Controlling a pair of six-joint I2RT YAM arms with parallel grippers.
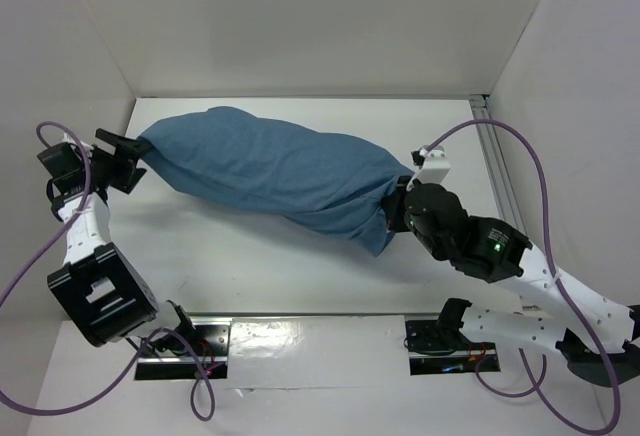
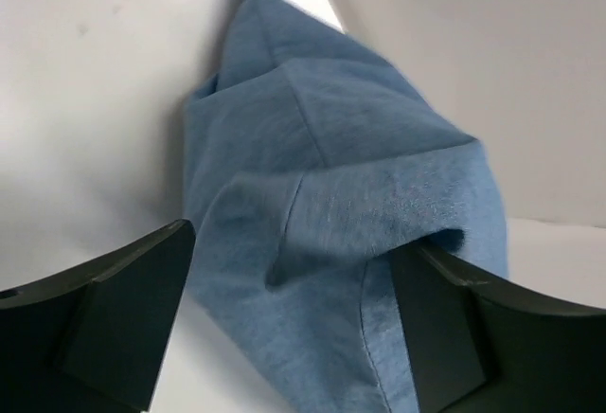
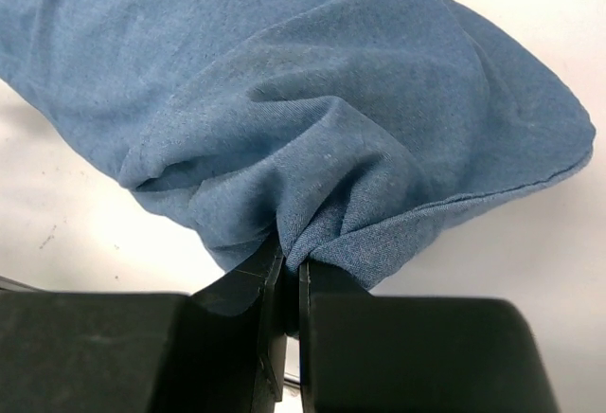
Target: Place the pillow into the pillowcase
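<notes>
We see the stuffed pillowcase (image 1: pixel 270 171) held up above the white table (image 1: pixel 250 271) between white walls (image 1: pixel 300 16); left gripper (image 1: pixel 140 161) gapes wide at one end, right gripper (image 3: pixel 292 276) pinches the other.

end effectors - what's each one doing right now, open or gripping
left end effector: open, one end of the pillowcase between its fingers
right end effector: shut on the pillowcase's other end

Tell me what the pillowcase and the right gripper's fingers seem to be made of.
Pillowcase: soft cloth, likely cotton knit, matte blue; it bunches into fine wrinkles and shows a stitched hem. Right gripper fingers: rigid matte black, probably plastic; flat faces, crisp edges.
</notes>
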